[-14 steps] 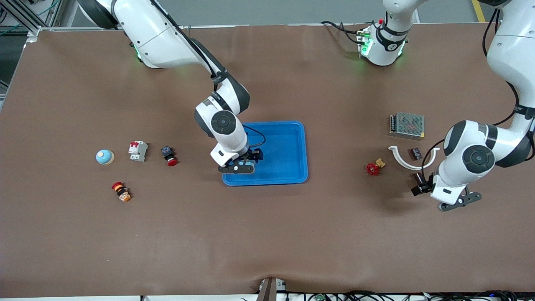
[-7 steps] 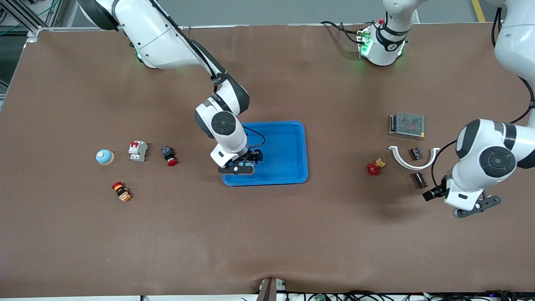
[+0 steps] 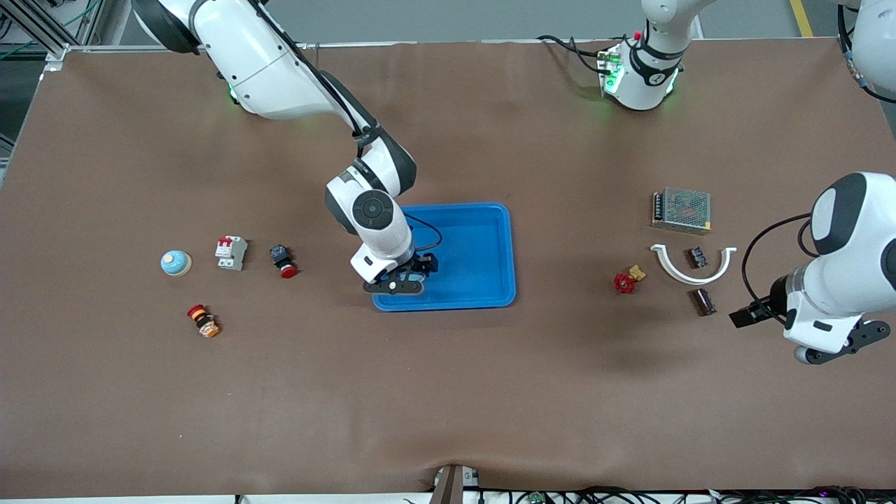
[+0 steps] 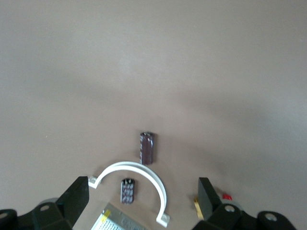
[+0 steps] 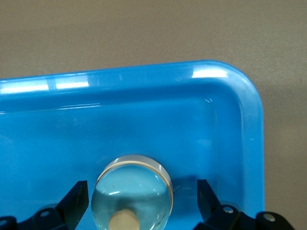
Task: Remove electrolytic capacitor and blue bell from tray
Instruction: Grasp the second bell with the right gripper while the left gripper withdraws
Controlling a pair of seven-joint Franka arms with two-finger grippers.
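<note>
I saw the dark brown cylindrical capacitor point(image 3: 702, 302) lying on its side on the brown table mat point(image 3: 448, 392) at the right of the front frame, lower than the white half-ring clip point(image 3: 691, 265) and near it without touching. In the front frame its long axis ran nearly straight up and down, tipped a little so its upper end leaned toward the frame's left. In the left wrist picture it sat just below centre point(image 4: 147, 148), long axis close to vertical, just beside the outer curve of the white clip point(image 4: 134, 182). The left gripper point(image 3: 833, 344) hung over bare mat at the lower right of the front frame, clear of the capacitor, and its fingers point(image 4: 76, 199) stood spread wide at the bottom corners of its wrist picture with nothing between them. The right gripper point(image 3: 393, 283) was down in the blue plastic tray point(image 3: 483, 262) at the frame's centre, at the tray's lower-left corner. Its wrist picture showed the pale blue dome bell with a tan knob point(image 5: 132, 194) sitting upright on the tray floor point(image 5: 144, 124), knob pointing up, low in that picture. The fingers point(image 5: 74, 201) stood apart on either side of the bell with blue showing between each finger and the dome. A second round pale blue dome bell point(image 3: 175, 262) sat at mid-left of the front frame, beside a small white circuit breaker point(image 3: 231, 252).
</note>
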